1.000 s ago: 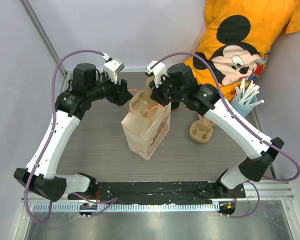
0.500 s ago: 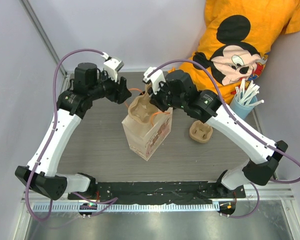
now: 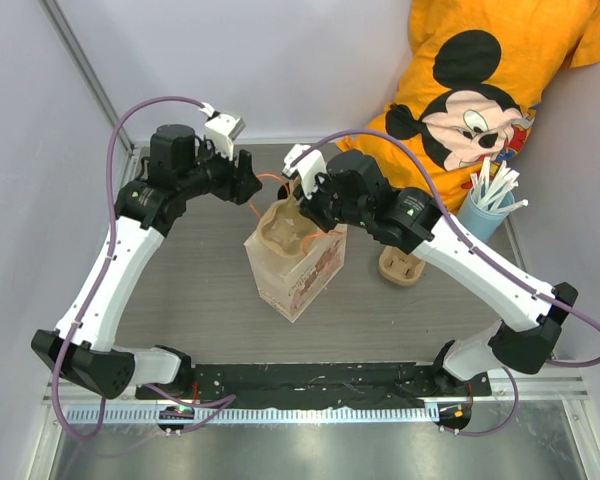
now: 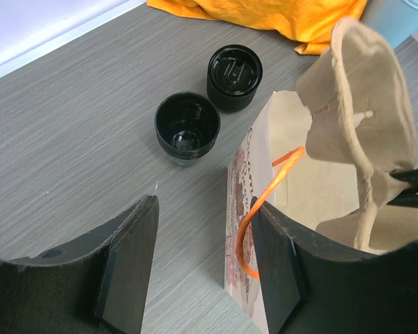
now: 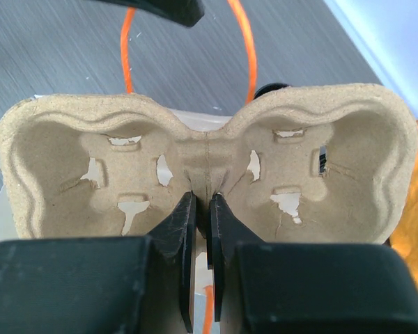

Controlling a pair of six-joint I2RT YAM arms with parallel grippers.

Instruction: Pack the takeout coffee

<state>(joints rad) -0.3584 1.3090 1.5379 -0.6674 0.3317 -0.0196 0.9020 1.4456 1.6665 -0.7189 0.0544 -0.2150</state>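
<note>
While the right gripper [image 5: 202,202] is pinched tight on the centre ridge of the beige pulp cup carrier [image 5: 90,167], it holds that carrier on edge in the open mouth of the brown paper bag [image 3: 300,270], lower part inside, upper part above the rim. The left gripper [image 4: 205,209] stands with its jaws apart at the bag's far-left edge, with the orange handle [image 4: 265,202] just beside its right finger; contact with handle or paper cannot be told. The takeout coffee [image 4: 187,127] sits upright and uncovered on the table beyond the far side of the bag, its black lid [image 4: 235,75] just beside it, both untouched. A second carrier [image 3: 402,265] lies on the table right of the bag. Judgement: the step in hand is seating the carrier in the bag, and the cup itself is not yet packed. The next move likely calls for lowering the carrier without snagging the handle or crushing the bag wall, then letting go and retreating so the cup can be reached.
</note>
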